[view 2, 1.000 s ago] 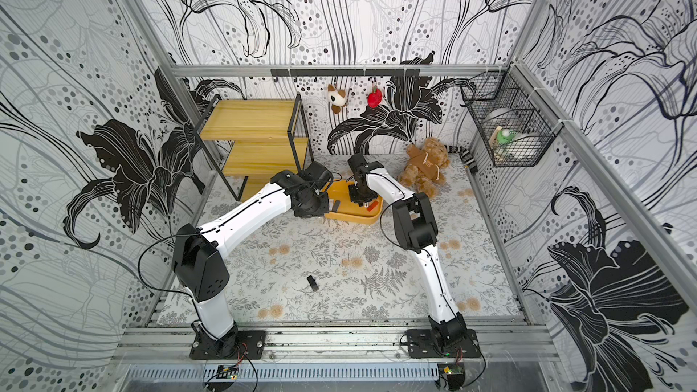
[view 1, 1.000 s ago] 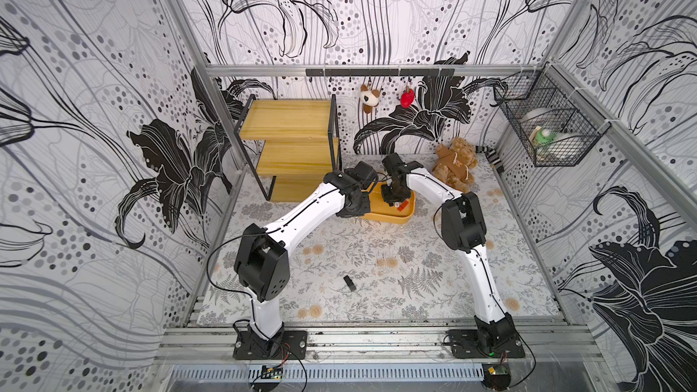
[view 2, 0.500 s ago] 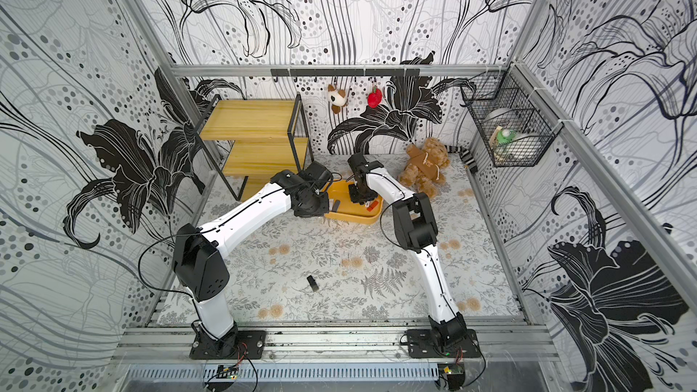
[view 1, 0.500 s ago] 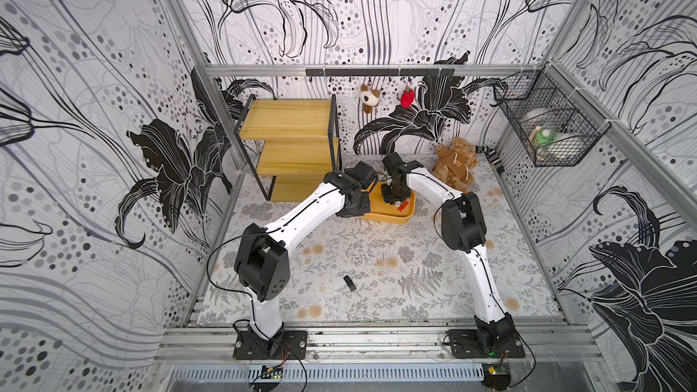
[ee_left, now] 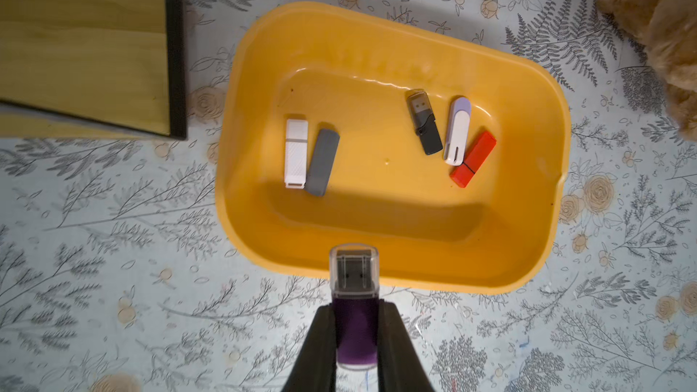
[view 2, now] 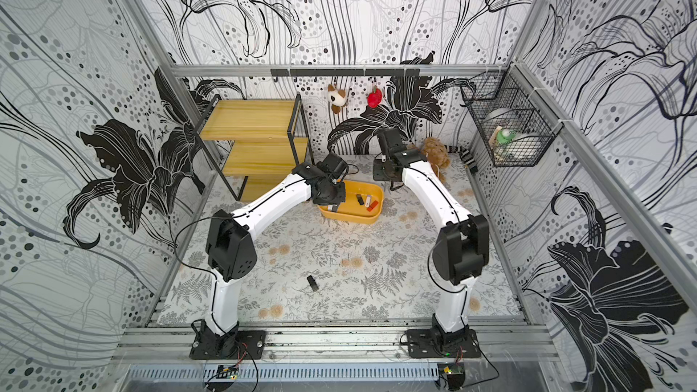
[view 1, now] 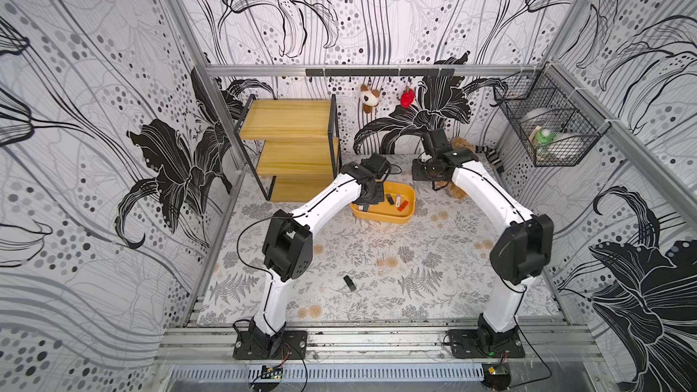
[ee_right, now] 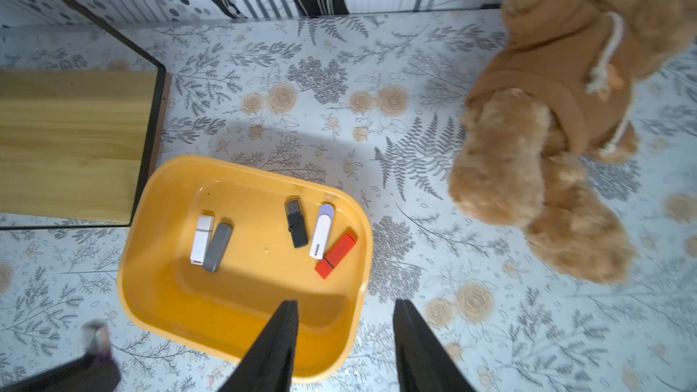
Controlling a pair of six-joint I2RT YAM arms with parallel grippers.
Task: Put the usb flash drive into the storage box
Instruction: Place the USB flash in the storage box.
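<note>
The left arm (view 1: 328,201) and right arm (view 1: 486,192) are formed of white rounded links and black boxy joints (view 1: 288,254). Thin black cables (view 1: 240,237) are attached. The left gripper (ee_left: 356,307) is fitted with black tapered fingers (ee_left: 320,348).

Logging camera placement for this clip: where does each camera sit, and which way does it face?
Top views: high at the front, facing down and back over the cell; left arm and right arm show whole.
Left wrist: above the storage box's edge, facing down; left end effector shut on the purple flash drive.
Right wrist: facing down at box and teddy bear; open right end effector.
Shared: all show the box.
</note>
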